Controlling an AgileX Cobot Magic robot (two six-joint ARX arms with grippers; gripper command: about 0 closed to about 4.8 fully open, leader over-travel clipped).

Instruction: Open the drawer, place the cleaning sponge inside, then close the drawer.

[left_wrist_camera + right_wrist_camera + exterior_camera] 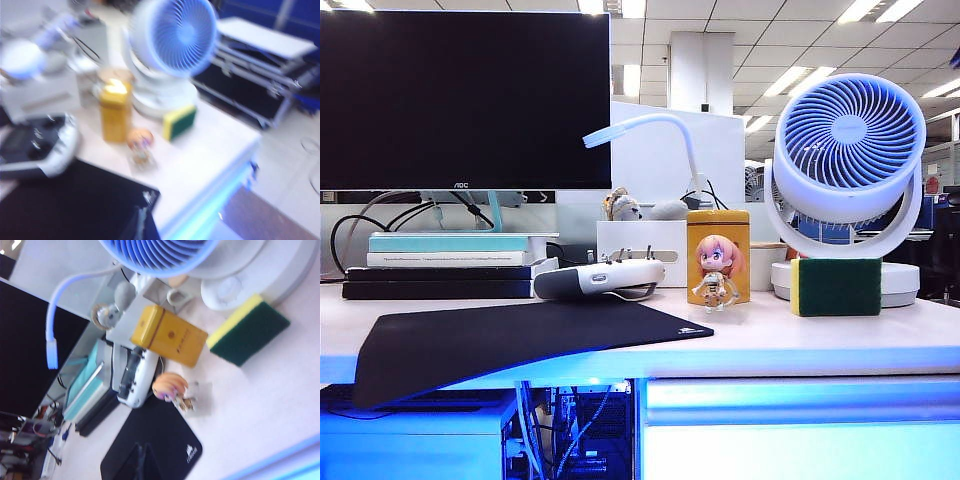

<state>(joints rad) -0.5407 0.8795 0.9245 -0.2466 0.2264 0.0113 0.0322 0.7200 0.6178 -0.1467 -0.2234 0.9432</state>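
- Right gripper (pixel 141 460): dark fingertips at the edge of the right wrist view, above the black mouse pad (pixel 152 445); jaws clenched, holding nothing.
- Left gripper (pixel 141 226): blurred dark tip over the mouse pad; it is closed, holding nothing.
- Cleaning sponge (pixel 836 287): stands on its long edge on the desk (pixel 800 335), green face forward, yellow foam on the left, long axis level, before the white fan (pixel 848 160), right of the yellow tin (pixel 718 255).
- Monitor (pixel 465 95): marked "AOC".

The white desk (pixel 770 345) carries, beyond both shut grippers (pixel 141 460) (pixel 141 225), the black mouse mat (pixel 520 340), yellow tin (pixel 718 255), cleaning sponge (pixel 837 287) and fan (pixel 847 150).
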